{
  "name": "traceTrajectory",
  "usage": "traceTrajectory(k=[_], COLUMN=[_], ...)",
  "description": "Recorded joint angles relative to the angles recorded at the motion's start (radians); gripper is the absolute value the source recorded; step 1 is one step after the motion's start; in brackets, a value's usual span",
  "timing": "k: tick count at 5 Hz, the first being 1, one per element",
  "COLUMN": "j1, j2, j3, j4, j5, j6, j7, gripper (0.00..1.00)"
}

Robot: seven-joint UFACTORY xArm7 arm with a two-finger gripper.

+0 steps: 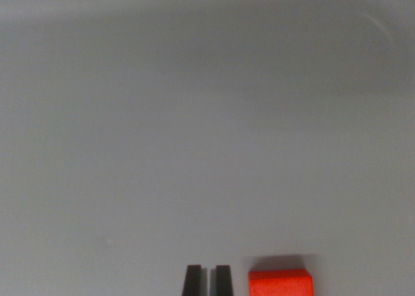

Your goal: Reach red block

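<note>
Wrist view: block just beside nearly closed fingers

Gripper (pixel 208 280) fingertips stand almost together, holding nothing. The red block (pixel 281 282) sits on the grey surface (pixel 194 147) just to the gripper's right in this view, apart. It looks rigid, light; grip its flat opposite sides. No readable writing.

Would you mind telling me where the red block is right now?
In the wrist view, the red block sits at the bottom edge, right of centre, on the grey surface, just to the right of the claw, with a small gap between them.
</note>
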Motion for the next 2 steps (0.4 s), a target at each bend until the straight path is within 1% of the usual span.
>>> traceTrajectory(k=[1,2], j1=[-0.0061,-0.0061], j2=[0.012,0.012], j3=[-0.006,-0.006], j4=[-0.036,-0.036], j5=[0.0009,0.0009], j6=[-0.045,-0.045], j7=[-0.005,-0.005], gripper=[0.0,0.0])
